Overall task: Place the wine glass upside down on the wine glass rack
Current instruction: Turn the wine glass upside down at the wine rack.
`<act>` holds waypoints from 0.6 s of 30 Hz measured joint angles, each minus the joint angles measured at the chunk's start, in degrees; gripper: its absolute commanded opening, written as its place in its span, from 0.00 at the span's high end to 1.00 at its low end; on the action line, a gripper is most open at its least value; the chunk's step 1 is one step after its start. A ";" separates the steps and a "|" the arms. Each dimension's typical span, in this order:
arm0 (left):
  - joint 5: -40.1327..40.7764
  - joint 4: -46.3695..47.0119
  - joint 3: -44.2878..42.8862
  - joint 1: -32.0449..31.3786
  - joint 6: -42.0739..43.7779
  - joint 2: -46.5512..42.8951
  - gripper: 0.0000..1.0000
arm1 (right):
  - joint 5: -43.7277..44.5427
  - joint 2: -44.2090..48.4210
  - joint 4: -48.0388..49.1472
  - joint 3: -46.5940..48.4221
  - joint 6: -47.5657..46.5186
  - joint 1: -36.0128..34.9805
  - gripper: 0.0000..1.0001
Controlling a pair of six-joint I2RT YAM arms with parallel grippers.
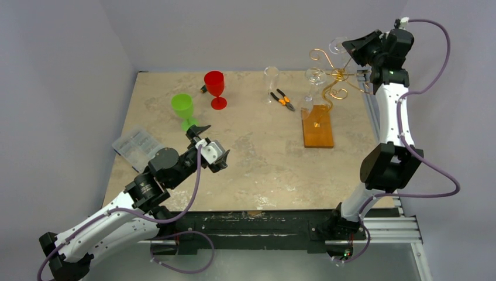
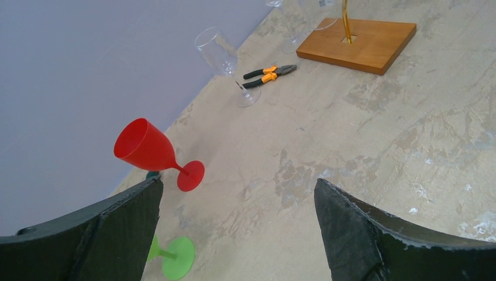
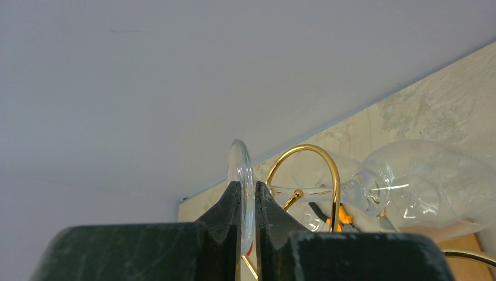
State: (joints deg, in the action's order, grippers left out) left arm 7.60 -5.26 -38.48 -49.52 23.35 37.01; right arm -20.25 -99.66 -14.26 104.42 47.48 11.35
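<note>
My right gripper (image 3: 247, 190) is shut on the round foot of the clear wine glass (image 3: 241, 175). The glass's stem runs past a gold loop of the wine glass rack (image 3: 334, 175), and its bowl (image 3: 427, 181) lies beyond. From above, the held wine glass (image 1: 316, 75) hangs tilted among the rack's gold curls (image 1: 333, 79), with the right gripper (image 1: 351, 50) beside the rack's top. The rack's wooden base (image 1: 317, 126) rests on the table. At the near left, my left gripper (image 1: 215, 141) stands open and holds nothing; it hovers over bare table (image 2: 237, 187).
A second clear glass (image 1: 271, 79) stands at the back with orange-handled pliers (image 1: 283, 99) beside it. A red goblet (image 1: 215, 88) and a green goblet (image 1: 183, 108) stand at the back left, close to the left gripper. A clear plastic packet (image 1: 135, 146) lies at the left edge.
</note>
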 measured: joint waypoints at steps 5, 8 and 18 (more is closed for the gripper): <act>0.00 0.00 0.00 0.00 0.00 -0.24 0.03 | 0.00 0.46 0.17 -0.74 0.13 0.02 0.98; 0.00 0.00 0.00 0.00 0.00 -0.35 0.02 | 0.02 0.46 0.57 -1.11 0.26 0.02 0.97; 0.00 0.00 0.00 0.00 0.00 -0.39 0.02 | 0.00 0.70 1.97 -2.58 1.64 0.68 0.95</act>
State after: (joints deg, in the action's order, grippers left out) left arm 7.60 -5.26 -38.48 -49.52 23.35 36.62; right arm -20.25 -98.96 -12.29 101.84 49.12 12.03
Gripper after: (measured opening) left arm 0.974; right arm 0.049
